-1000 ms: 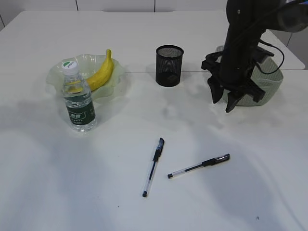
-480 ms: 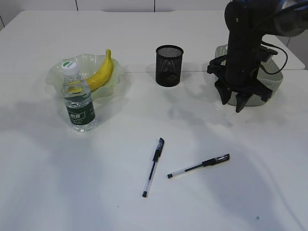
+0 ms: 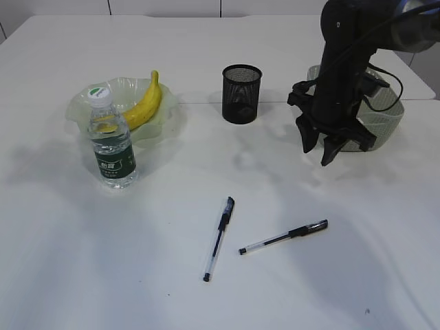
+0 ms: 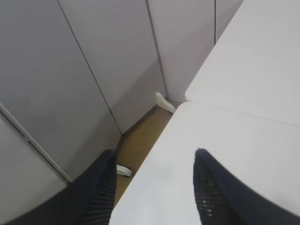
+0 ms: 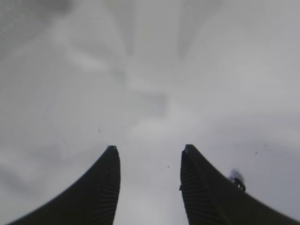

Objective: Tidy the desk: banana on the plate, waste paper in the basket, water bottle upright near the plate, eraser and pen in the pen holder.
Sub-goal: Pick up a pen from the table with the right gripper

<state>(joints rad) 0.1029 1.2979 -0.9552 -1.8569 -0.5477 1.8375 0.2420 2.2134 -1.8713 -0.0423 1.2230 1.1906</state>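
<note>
Your right gripper [image 3: 317, 148] hangs with jaws apart, empty, just before the oval grey-green woven-pattern basket [image 3: 389, 118]; your left gripper [image 4: 154, 187] is likewise parted and empty.

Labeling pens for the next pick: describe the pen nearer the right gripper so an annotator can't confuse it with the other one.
On the white desk, look at the bare front area, below the black mesh pen holder and the right gripper. Two pens lie there side by side, apart. The one you want is the right-hand pen: it lies nearly flat across the view, while the left pen runs almost straight toward the camera.
</note>
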